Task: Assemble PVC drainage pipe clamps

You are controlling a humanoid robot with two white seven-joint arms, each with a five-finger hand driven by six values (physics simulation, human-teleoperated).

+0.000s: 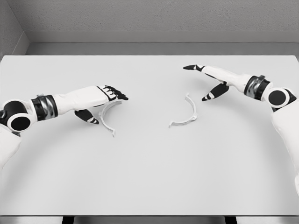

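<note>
Two white half-ring clamp pieces lie flat on the table. The left clamp half (106, 120) curves open toward the right, just under my left hand (110, 100). That hand hovers over its upper end with fingers stretched out and thumb hanging down, holding nothing. The right clamp half (188, 114) curves open toward the left, near the table's middle. My right hand (205, 83) floats above and to the right of it, fingers spread, index pointing left, clear of the piece.
The white table (149, 177) spans the view, with its front edge near the bottom. A grey wall (149, 18) rises behind the far edge. Both forearms reach in from the sides.
</note>
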